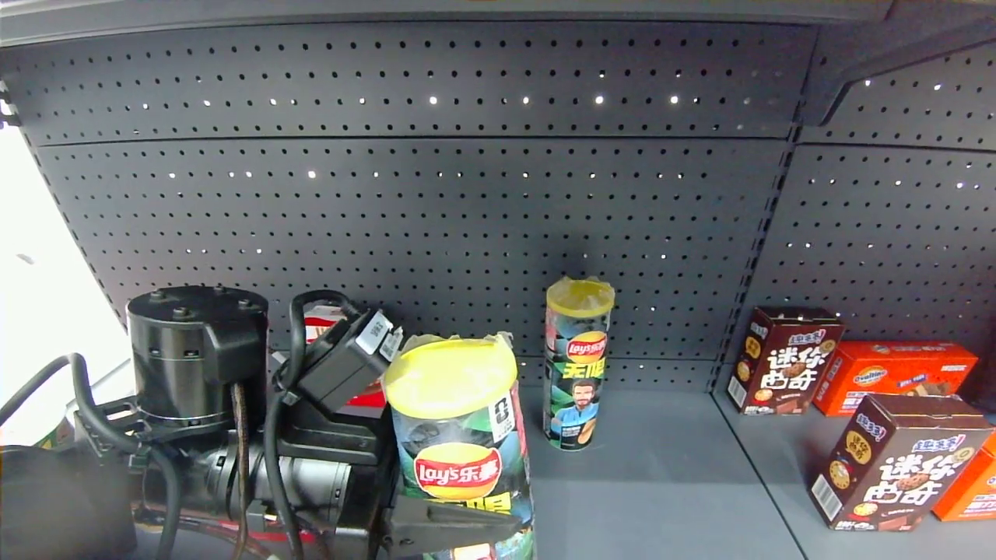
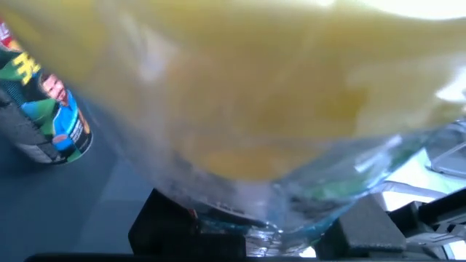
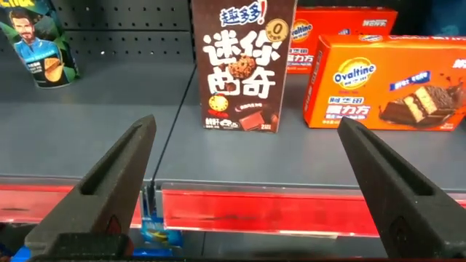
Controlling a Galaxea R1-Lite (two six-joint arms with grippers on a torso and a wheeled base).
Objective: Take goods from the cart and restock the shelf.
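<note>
Currently the left tool (image 1: 451, 527) is clamping a can (image 1: 455, 435) low on its body, one finger lying across its front, and is holding it upright over the front left part of the shelf (image 1: 661, 482). A low grip is likely leaving the lid end free and keeping the tube plumb so that it can stand flat. Whether its base is touching the shelf I cannot tell. The can is showing as a tall tube with a yellow lid, a ragged film rim and a dark green printed wrap. A second can (image 1: 577, 365) is standing near the back edge, probably marking the row to fill. The right tool (image 3: 247, 196) is hanging empty, fingers wide apart, before the front edge, facing a brown box (image 3: 242, 65).
</note>
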